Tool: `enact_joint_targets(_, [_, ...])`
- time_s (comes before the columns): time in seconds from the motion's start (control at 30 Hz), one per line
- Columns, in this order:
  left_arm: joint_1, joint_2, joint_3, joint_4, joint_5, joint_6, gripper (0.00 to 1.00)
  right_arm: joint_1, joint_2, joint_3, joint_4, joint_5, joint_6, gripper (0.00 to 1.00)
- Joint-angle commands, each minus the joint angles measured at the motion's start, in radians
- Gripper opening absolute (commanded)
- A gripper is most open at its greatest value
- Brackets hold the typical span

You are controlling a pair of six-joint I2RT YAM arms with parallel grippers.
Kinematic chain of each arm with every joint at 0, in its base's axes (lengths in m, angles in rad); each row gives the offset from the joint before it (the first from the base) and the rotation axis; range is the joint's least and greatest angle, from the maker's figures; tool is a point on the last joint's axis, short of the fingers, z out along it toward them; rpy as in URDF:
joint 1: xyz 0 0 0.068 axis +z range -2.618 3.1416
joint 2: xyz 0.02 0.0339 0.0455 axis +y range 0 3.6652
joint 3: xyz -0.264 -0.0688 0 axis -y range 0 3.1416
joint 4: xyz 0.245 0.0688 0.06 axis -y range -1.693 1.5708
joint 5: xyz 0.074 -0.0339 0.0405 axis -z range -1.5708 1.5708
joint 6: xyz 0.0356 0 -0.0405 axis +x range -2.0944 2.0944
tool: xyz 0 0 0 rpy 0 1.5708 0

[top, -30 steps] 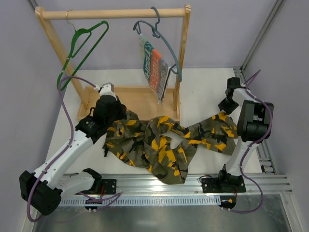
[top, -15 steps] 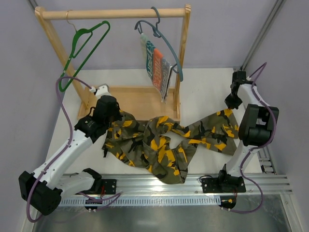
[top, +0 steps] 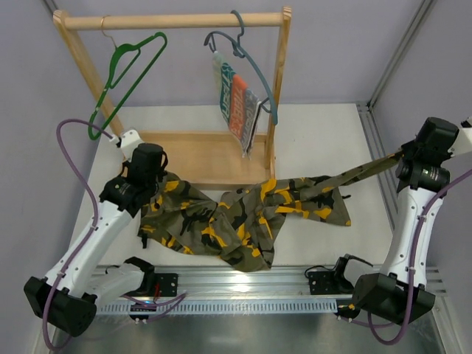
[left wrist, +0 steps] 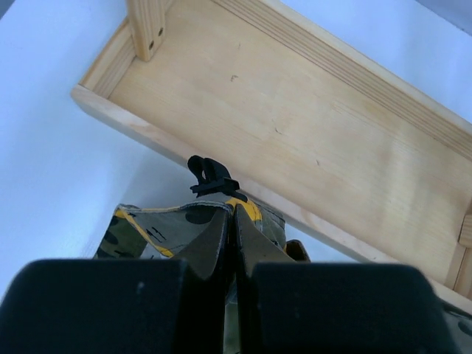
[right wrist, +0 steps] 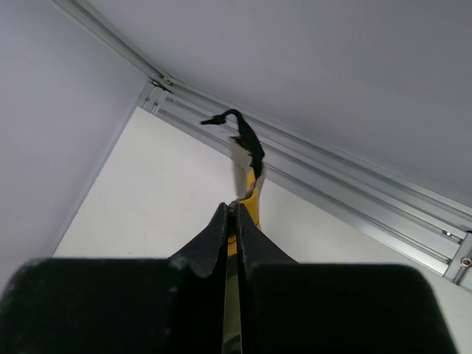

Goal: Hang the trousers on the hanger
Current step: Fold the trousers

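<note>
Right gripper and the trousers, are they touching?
Touching. The right wrist view shows the right gripper shut on a strip of the trousers, with fabric poking out beyond it.

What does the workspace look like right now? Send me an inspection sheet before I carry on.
Surface: white table, partly covered by fabric.
Job's things: camouflage-print fabric trousers spread across the table, one end pulled up off it toward the right; thin green wire-like hanger bare, hooked on the wooden rack rail.
Clutter: thicker grey-blue hanger carrying a striped orange-teal-white cloth on the same rail.
Grippers: left pincer shut on the trousers beside the rack's wooden tray base; right pincer shut on the trousers, raised.
Cables: purple cables loop along both arms; no snag seen.
Surroundings: grey walls; aluminium rail at the near edge.
</note>
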State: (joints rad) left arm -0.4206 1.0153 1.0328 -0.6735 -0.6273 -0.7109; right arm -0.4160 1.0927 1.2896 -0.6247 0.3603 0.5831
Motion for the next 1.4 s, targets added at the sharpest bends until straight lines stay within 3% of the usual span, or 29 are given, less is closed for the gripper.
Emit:
enact_joint_targets(0.0, [0.043, -0.017, 0.033, 0.017, -0.031, -0.015, 0.0, -0.035, 0.003, -0.084, -0.006, -0.011, 0.026, 0.04])
enact_joint_targets(0.17, [0.111, 0.002, 0.01, 0.009, 0.04, -0.021, 0.0, -0.07, -0.068, -0.318, -0.029, 0.0, 0.064, 0.04])
enact_joint_targets(0.33, [0.164, -0.021, -0.005, 0.012, 0.066, -0.01, 0.0, -0.089, -0.071, -0.259, -0.092, 0.043, 0.034, 0.16])
enact_joint_targets(0.4, [0.181, -0.021, -0.008, 0.023, 0.084, -0.009, 0.0, -0.089, -0.086, -0.194, -0.09, -0.054, 0.02, 0.27])
enact_joint_targets(0.47, [0.184, -0.014, -0.01, 0.032, 0.11, -0.009, 0.0, -0.087, -0.105, -0.182, -0.05, -0.17, -0.011, 0.27])
enact_joint_targets(0.53, [0.183, -0.006, -0.01, 0.034, 0.12, -0.004, 0.0, -0.086, -0.12, -0.179, -0.029, -0.254, -0.012, 0.23])
enact_joint_targets(0.67, [0.186, 0.002, -0.008, 0.035, 0.121, 0.005, 0.0, -0.086, -0.119, -0.184, -0.03, -0.242, -0.037, 0.16])
enact_joint_targets(0.7, [0.187, 0.0, -0.008, 0.037, 0.132, 0.008, 0.0, -0.086, -0.117, -0.19, -0.001, -0.27, -0.042, 0.17])
enact_joint_targets(0.77, [0.186, 0.0, -0.011, 0.049, 0.149, 0.01, 0.0, -0.083, -0.102, -0.234, 0.052, -0.467, -0.051, 0.32])
enact_joint_targets(0.83, [0.187, 0.005, -0.013, 0.063, 0.178, 0.02, 0.0, -0.054, -0.062, -0.256, 0.098, -0.546, -0.046, 0.37])
enact_joint_targets(0.9, [0.187, 0.034, -0.007, 0.066, 0.192, 0.03, 0.03, 0.05, -0.031, -0.263, 0.094, -0.545, -0.045, 0.39])
enact_joint_targets(0.97, [0.187, 0.06, 0.012, 0.04, 0.21, 0.047, 0.13, 0.159, 0.01, -0.268, 0.095, -0.531, -0.04, 0.4])
enact_joint_targets(1.0, [0.187, 0.087, 0.021, 0.028, 0.21, 0.047, 0.3, 0.293, 0.021, -0.269, 0.103, -0.528, -0.04, 0.4])
enact_joint_targets(1.07, [0.187, 0.103, 0.033, 0.006, 0.19, 0.036, 0.58, 0.434, 0.03, -0.295, 0.123, -0.494, -0.052, 0.4])
enact_joint_targets(1.1, [0.189, 0.104, 0.033, -0.007, 0.184, 0.031, 0.75, 0.589, 0.021, -0.314, 0.155, -0.48, -0.061, 0.41])
enact_joint_targets(1.2, [0.192, 0.092, 0.035, -0.049, 0.161, 0.011, 0.82, 0.753, -0.054, -0.409, 0.244, -0.434, -0.095, 0.43])
enact_joint_targets(1.37, [0.2, 0.048, 0.03, -0.115, 0.146, -0.01, 0.83, 1.025, -0.163, -0.549, 0.416, -0.446, -0.135, 0.43])
